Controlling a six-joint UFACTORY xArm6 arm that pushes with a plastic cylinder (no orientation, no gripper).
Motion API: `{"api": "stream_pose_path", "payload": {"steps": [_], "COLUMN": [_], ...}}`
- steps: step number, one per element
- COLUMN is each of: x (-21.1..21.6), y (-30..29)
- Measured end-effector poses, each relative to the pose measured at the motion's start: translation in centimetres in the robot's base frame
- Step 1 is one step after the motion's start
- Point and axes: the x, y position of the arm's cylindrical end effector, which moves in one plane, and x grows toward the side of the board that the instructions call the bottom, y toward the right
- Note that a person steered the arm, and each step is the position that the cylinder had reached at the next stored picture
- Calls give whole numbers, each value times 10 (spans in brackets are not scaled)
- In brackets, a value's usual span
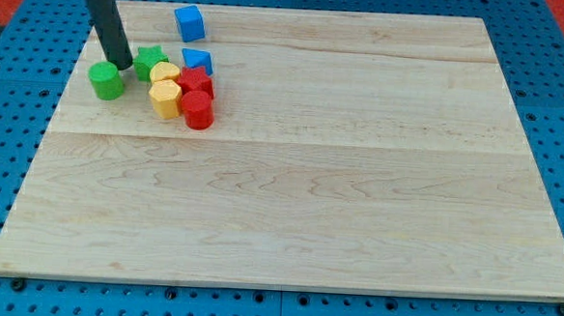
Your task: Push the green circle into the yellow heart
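The green circle (106, 80) sits near the board's upper left. My tip (122, 66) rests just to its upper right, between it and the green star (150, 62). The yellow heart (165, 73) lies to the right of the green star, in a tight cluster of blocks. The tip touches or nearly touches the green circle's top right edge.
The cluster also holds a yellow hexagon (165, 99), a red star (196, 81), a red cylinder (198, 109) and a blue triangle-like block (197, 60). A blue cube (188, 22) stands alone above it. The wooden board (310, 179) lies on a blue pegboard.
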Motion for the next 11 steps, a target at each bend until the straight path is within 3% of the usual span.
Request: {"api": "stream_pose_path", "payload": {"steps": [1,3,5,8,9,11], "x": [-5,2,37,37,37,1], "y": [7,-91,-31,-24,21,-27]}}
